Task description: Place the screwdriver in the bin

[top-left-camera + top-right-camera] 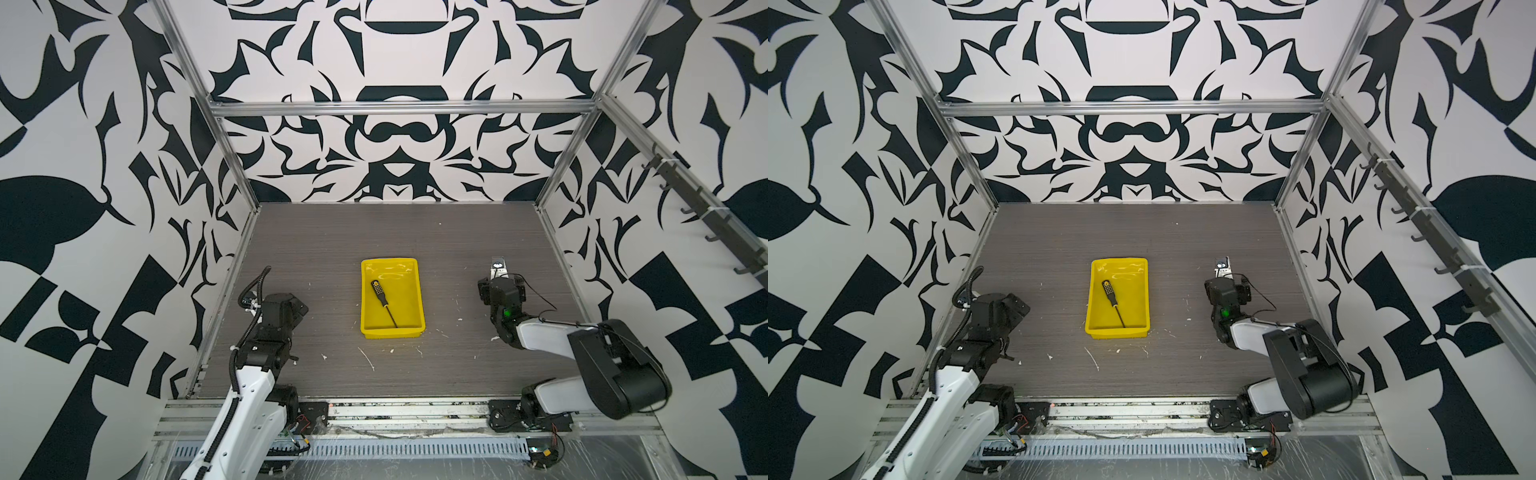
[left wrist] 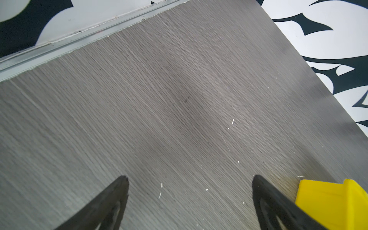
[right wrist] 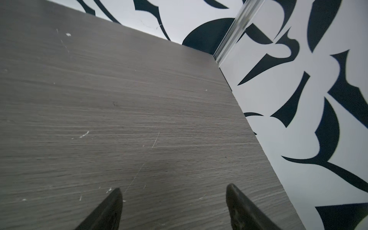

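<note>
Only the top views are showing the screwdriver — lying inside the bin, well apart from all fingers. The left gripper is standing released, a bin corner just beside one fingertip; the right gripper is spreading empty, finger bases cut off.

Table: grey wood-grain top, scuffed. Bin stands directly on it, between left gripper and right gripper, touching neither. White flecks dot the surface beneath both grippers.
</note>
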Robot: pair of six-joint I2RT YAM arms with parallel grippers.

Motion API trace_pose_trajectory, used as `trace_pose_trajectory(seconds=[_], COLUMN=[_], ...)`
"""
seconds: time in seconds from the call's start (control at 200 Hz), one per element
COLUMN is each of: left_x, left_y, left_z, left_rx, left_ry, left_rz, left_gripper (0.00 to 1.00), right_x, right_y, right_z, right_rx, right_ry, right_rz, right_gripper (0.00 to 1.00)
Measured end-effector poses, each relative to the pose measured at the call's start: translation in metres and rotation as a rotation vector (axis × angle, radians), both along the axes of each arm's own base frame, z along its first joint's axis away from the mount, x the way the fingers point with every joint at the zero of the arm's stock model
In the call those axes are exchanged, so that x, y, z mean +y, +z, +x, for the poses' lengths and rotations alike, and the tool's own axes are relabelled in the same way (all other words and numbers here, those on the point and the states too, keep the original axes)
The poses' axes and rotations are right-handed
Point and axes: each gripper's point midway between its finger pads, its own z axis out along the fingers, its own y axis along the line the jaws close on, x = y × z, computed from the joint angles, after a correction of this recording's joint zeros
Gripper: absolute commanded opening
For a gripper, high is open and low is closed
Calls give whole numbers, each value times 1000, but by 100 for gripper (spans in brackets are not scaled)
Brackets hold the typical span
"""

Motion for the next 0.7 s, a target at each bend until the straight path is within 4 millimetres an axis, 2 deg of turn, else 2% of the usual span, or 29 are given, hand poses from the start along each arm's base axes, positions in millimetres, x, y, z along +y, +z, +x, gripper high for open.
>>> trace_pose_trajectory(seconds=[0.08,0.255,0.285,0.305,0.325,0.5,0.61,0.7], left_x=[0,0,0,0,0,0,0,0], left_y=[0,-2,-2,-3,-3,-8,-9,-9], left_z=[0,0,0,0,0,0,0,0], left_rx=[0,7,10,13,14,36,39,39], left_ry=[0,-1,-1,-1,-1,0,0,-1], left_rz=[0,1,1,2,2,4,5,2], left_gripper=[100,100,100,100,100,99,99,99], right_x=[-5,-18,-21,-22,-24,-24,-22,-17], right_y=[-2,13,13,12,9,-7,-25,-21], right_z=[8,22,21,20,18,4,-4,2], right_rx=[14,-65,-85,-90,-86,-114,-81,-89], right_ry=[-35,-86,-91,-95,-95,-68,-40,-11], right_rz=[9,53,59,64,66,95,89,104], right_gripper=[90,89,92,98,99,100,100,100])
